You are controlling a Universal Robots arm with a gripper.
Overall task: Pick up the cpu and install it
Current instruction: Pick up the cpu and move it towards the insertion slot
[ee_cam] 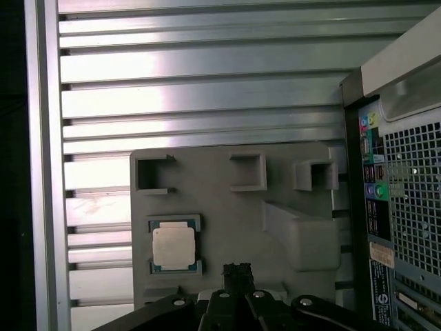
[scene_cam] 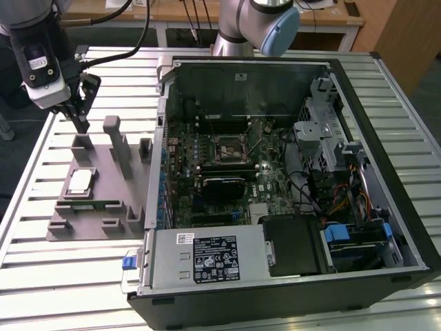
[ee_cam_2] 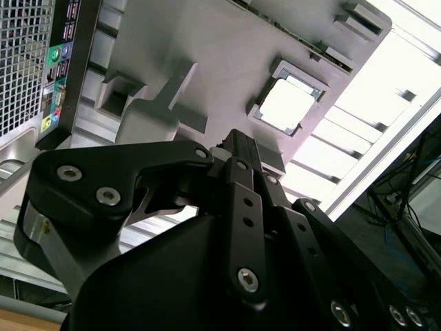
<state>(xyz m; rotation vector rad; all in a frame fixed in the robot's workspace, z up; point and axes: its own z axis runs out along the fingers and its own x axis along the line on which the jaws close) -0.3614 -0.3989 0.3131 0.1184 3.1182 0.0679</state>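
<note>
The cpu point(scene_cam: 81, 181), a flat square chip with a pale silver top, lies in a recess of the grey holder tray point(scene_cam: 103, 224) on the exterior view's left. Both wrist views show the cpu point(ee_cam_2: 288, 107) point(ee_cam: 173, 247) lying flat in the tray point(ee_cam: 207, 207). My gripper point(scene_cam: 82, 127) hangs above the tray's far end, a short way beyond the cpu and apart from it. Its black fingers point(ee_cam: 236, 271) stand together, shut on nothing. In the second wrist view the gripper point(ee_cam_2: 238, 143) points toward the tray just beside the chip.
An open computer case point(scene_cam: 386, 138) lies on the slatted metal table point(scene_cam: 41, 269), right of the tray. Its motherboard point(scene_cam: 269, 165) and socket point(scene_cam: 229, 146) are exposed. A green memory stick point(scene_cam: 89, 204) lies in the tray near the cpu. Grey posts point(scene_cam: 117, 141) rise from the tray.
</note>
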